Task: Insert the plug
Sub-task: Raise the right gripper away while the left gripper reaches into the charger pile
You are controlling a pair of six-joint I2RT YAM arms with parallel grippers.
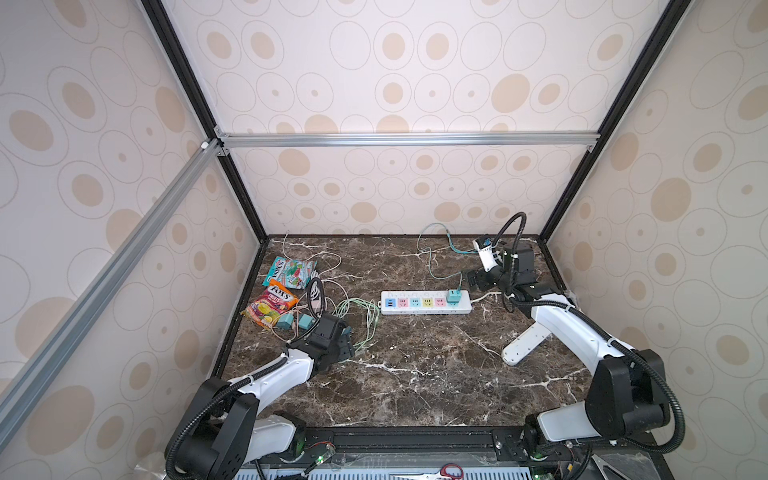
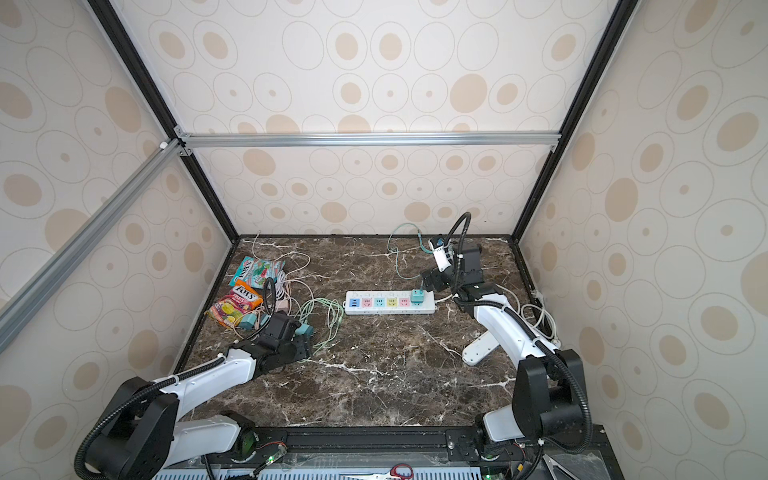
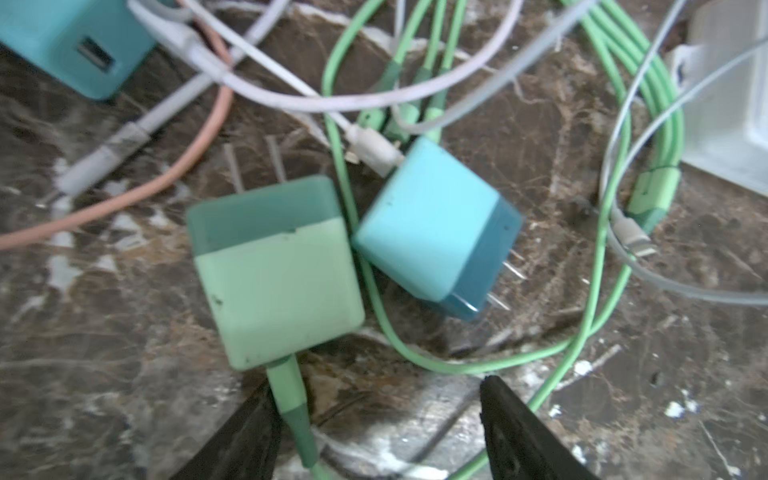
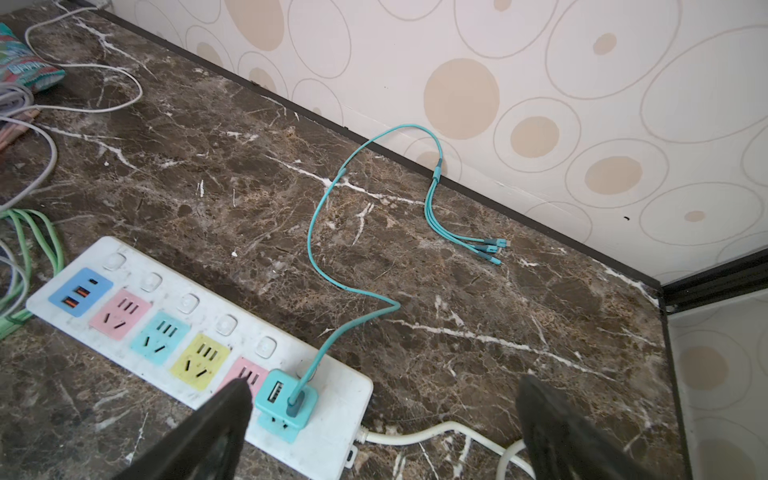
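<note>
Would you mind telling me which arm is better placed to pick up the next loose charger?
Left. The left gripper hovers open right by the green charger lying loose among the cables; the right gripper stands open beside the power strip, where a teal charger is already plugged in.

White arm links (image 1: 569, 324), black joints (image 1: 619, 390), black corrugated cables (image 1: 680, 415).

In both top views we look down from high in front over the whole counter (image 1: 415, 386); wrist cameras sit close, the right sharing the strip (image 4: 336, 407).
</note>
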